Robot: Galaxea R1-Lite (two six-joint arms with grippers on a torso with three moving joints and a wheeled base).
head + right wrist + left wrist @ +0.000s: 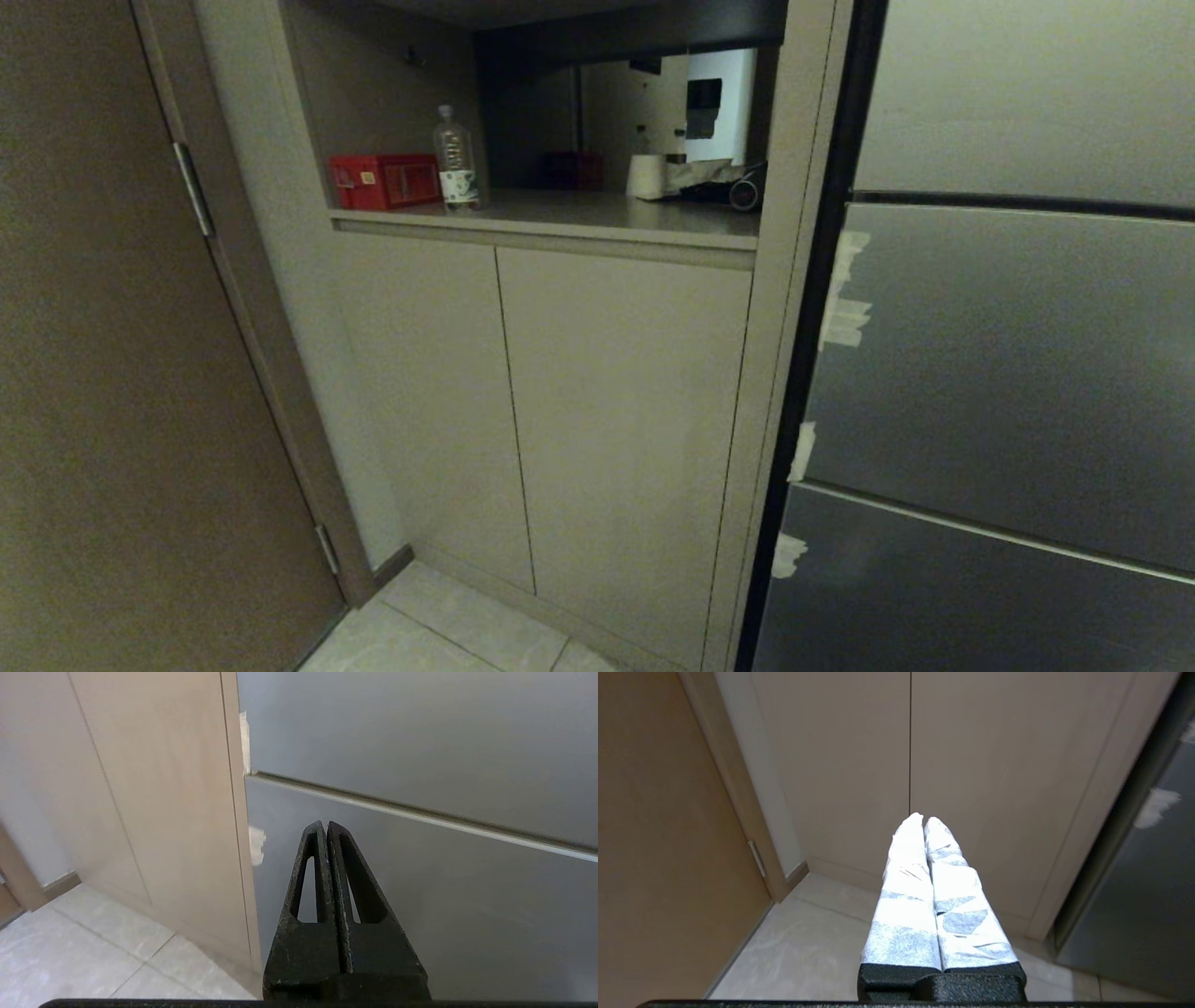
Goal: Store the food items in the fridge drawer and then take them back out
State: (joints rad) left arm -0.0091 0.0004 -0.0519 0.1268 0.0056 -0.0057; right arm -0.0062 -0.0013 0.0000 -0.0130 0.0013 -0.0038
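Fridge drawer and food items show in none of the three views; only the closed grey metallic fridge front (1008, 373) stands on the right, split by horizontal seams into stacked panels, with four scraps of white tape (845, 322) along its left edge in the head view.

Neither arm appears in the head view. The left wrist view alone shows the left gripper (923, 820), its two fingers wrapped in white tape and pressed together with nothing between them, pointing at the pair of beige cabinet doors (560, 411). The right wrist view alone shows the right gripper (325, 826), two bare black slotted fingers closed tip to tip and empty, aimed at the fridge front near the cabinet's edge.

Only the head view reaches the open niche above the doors. On its shelf (597, 213) stand one red rectangular box (385, 180), one clear plastic bottle with a white label (456, 161) just beside it, and one white roll (646, 175) next to some dark clutter I cannot make out.

A brown door (103, 373) with two metal hinges fills the left. Pale floor tiles (448, 630) run beneath everything.
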